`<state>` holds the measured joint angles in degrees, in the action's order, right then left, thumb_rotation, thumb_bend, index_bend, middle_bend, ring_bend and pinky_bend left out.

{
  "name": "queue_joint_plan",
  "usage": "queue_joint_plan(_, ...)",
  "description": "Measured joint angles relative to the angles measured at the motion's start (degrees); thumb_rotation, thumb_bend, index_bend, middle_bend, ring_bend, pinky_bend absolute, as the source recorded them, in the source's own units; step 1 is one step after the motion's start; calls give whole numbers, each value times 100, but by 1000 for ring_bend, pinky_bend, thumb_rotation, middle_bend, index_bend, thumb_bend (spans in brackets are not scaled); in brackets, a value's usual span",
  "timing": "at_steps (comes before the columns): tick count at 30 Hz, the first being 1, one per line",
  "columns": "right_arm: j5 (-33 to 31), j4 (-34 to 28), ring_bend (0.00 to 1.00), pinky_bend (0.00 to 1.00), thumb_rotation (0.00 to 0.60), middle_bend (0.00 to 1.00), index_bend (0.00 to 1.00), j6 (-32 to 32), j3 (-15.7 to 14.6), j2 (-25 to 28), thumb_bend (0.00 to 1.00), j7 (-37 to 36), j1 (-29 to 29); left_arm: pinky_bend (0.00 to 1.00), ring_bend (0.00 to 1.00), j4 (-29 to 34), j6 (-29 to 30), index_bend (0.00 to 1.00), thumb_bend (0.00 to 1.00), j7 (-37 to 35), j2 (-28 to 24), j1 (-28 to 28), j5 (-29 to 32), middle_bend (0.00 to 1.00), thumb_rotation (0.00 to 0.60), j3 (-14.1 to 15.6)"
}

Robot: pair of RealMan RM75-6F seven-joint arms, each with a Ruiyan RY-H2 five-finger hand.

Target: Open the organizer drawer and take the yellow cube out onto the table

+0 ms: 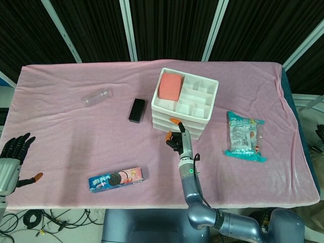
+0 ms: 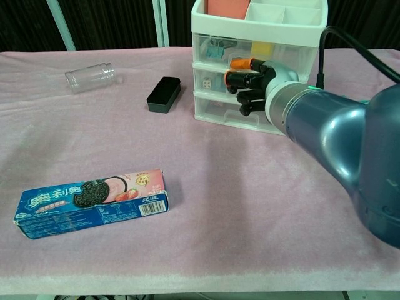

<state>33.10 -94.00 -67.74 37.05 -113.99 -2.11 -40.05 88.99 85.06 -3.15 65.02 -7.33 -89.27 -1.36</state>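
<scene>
Behind the clear front of the top drawer [image 2: 262, 49] sits the yellow cube [image 2: 264, 46], inside the white organizer [image 1: 185, 101] toward the table's [image 1: 66, 147] far edge. At the drawer fronts the right hand [image 2: 255, 81] has its fingers [image 2: 240, 63] curled in, orange tips touching the plastic; whether they hook a handle I cannot tell. By the near left corner the left hand [image 1: 11, 161] holds nothing, fingers spread.

The right robot hand [image 2: 253, 84], fingers curled, seems to touch the organizer [image 2: 259, 37] front below the yellow cube [image 2: 264, 47].
</scene>
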Motion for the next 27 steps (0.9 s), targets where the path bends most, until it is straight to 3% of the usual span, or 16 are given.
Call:
queue_joint_plan(14,-72,-131,923,855,600,836,337,48,-81,54,633,35,2,0,0,12,-20,0,0,13,0,-5,5,0,600,6)
queue_joint_plan(27,166,-602,923,855,600,836,338,115,-647,231,632,-116,366,0,0,46,-18,0,0,46,6,-1,3,0,600,13)
